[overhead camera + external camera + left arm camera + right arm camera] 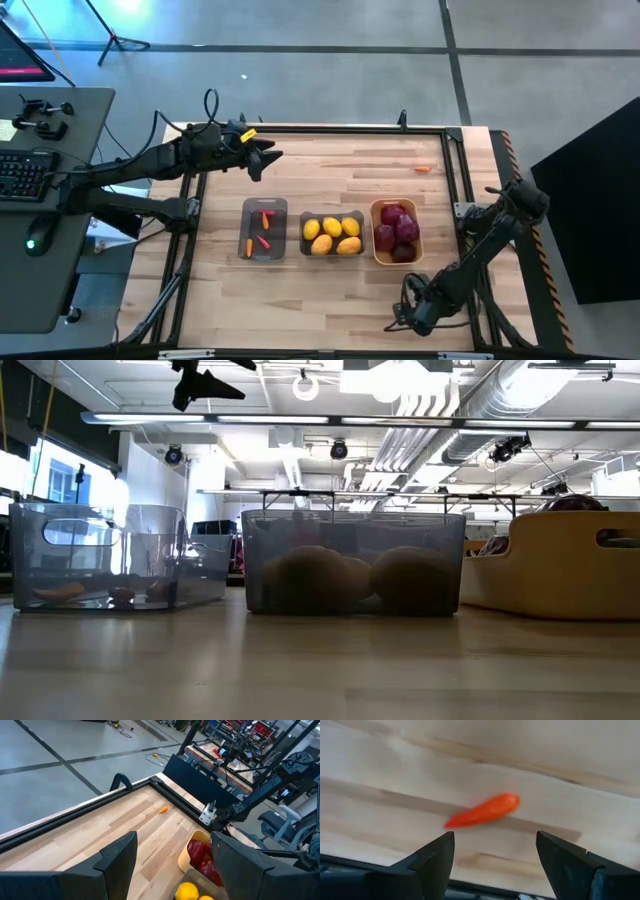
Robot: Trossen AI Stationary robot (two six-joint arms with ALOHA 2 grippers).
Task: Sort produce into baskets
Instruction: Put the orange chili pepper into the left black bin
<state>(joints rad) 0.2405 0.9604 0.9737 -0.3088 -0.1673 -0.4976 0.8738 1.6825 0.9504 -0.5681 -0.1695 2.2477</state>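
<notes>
A loose red-orange pepper (424, 169) lies on the wooden table near its far right edge; it also shows in the left wrist view (164, 810). My right gripper (421, 315) is open low over the near right part of the table. In the right wrist view its fingers (495, 842) stand apart short of another pepper (482, 811) and do not touch it. My left gripper (268, 157) is open and empty above the far left of the table. A grey basket (265, 230) holds peppers, a grey basket (332, 235) holds lemons, and an orange basket (396, 232) holds dark red apples.
A black frame rail (455, 170) runs along the table's right and far edges, close to the loose pepper. The three baskets stand in a row mid-table, also in the low view (352, 560). A desk with a keyboard (25, 170) stands left of the table.
</notes>
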